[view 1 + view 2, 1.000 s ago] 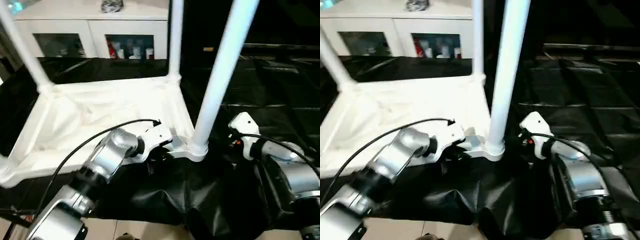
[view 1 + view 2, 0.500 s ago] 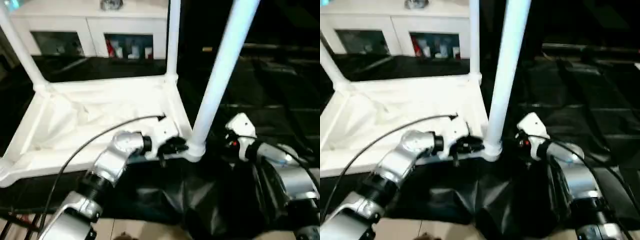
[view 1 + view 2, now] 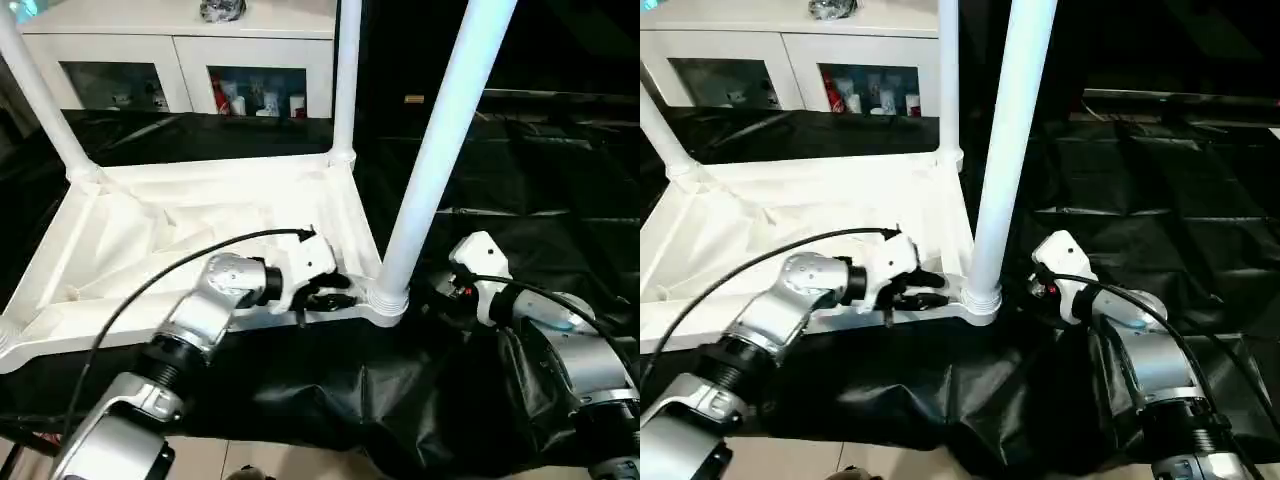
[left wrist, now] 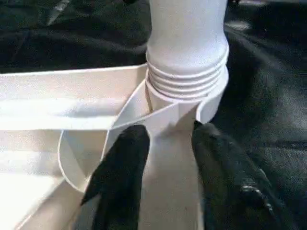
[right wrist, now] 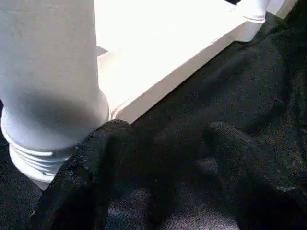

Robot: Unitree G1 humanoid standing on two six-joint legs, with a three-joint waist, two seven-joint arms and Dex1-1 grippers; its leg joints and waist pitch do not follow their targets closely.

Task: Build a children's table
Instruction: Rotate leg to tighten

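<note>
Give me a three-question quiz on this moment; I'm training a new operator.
1. True or false: the tabletop lies underside up on the black cloth.
2. Which gripper is at the tabletop's rim beside the near leg? A) left gripper B) right gripper
3. How do the left gripper's fingers stand?

Key: 1 true. 2 A. 3 Apart, either side of the rim below the corner socket.
</note>
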